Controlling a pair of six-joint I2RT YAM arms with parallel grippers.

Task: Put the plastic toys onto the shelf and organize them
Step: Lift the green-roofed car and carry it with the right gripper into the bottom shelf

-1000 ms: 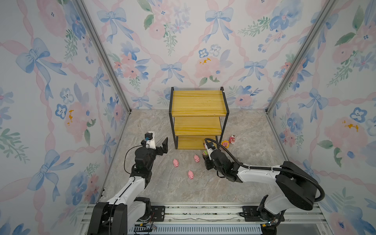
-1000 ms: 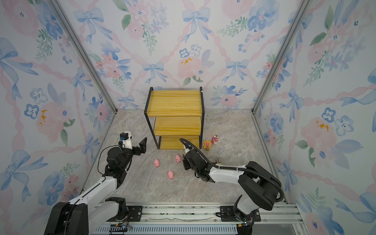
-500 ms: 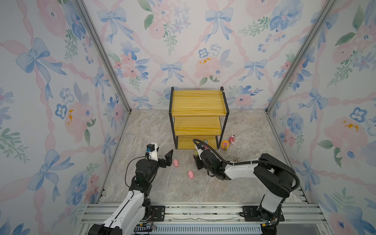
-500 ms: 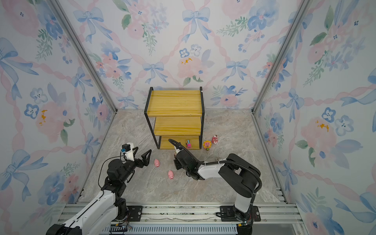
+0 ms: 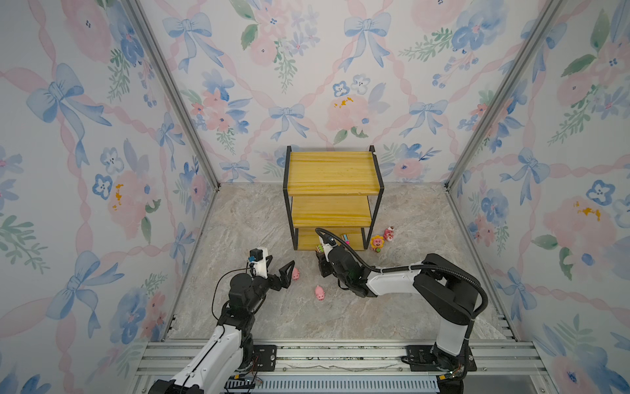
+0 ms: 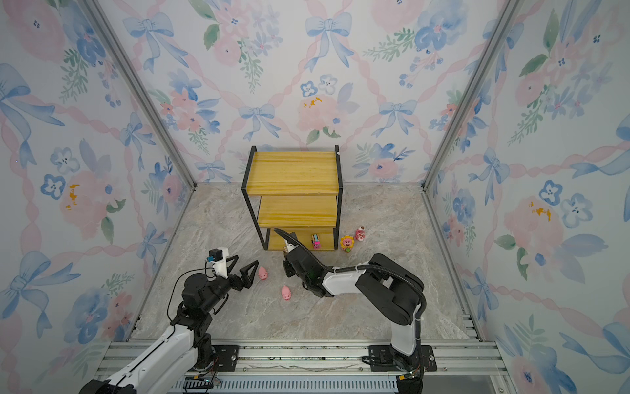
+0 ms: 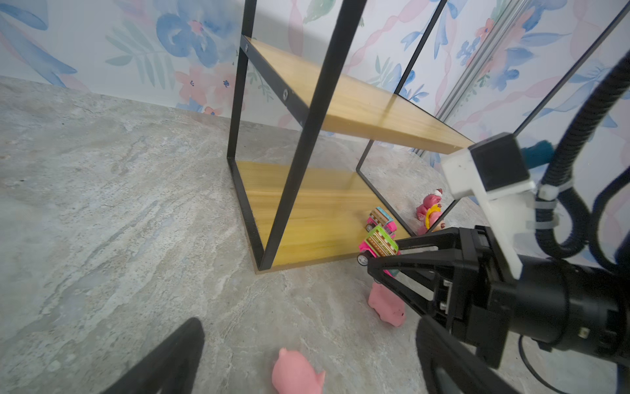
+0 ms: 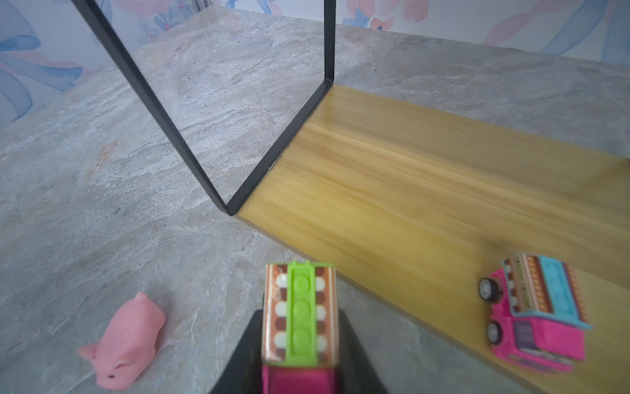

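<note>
One green-roofed truck, pinched in the right jaws, points lengthwise at the bottom board of the shelf just ahead. Nearby, the left jaws stand spread.

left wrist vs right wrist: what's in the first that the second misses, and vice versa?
Only left wrist: the pink bears past the shelf, the middle board, a pig below the right tool, and that tool from outside.
Only right wrist: a view from behind the green-roofed truck, pinched between both fingers.
Both: that truck, the blue-roofed truck on the bottom board, another pig on the floor.
</note>
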